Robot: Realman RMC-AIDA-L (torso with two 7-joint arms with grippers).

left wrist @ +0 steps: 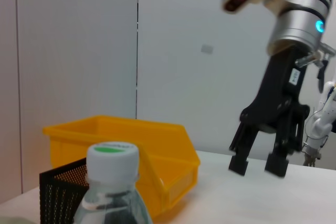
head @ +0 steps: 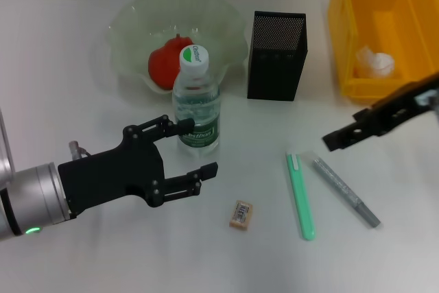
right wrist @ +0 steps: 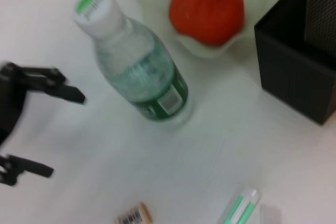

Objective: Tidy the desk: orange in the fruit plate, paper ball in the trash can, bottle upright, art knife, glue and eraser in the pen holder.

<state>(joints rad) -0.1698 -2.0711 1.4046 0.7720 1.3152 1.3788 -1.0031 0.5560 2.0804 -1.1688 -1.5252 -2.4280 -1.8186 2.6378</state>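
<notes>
Orange [head: 168, 65] in fruit plate [head: 130, 32]; paper ball [head: 376, 63] in trash can [head: 357, 25].

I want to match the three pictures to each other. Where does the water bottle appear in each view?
Head view: the bottle stands upright, left of centre, before the fruit plate.
Left wrist view: only its cap and shoulders show at the bottom edge.
Right wrist view: whole bottle, upper left of centre.
Shared landmark: the black pen holder.
</notes>
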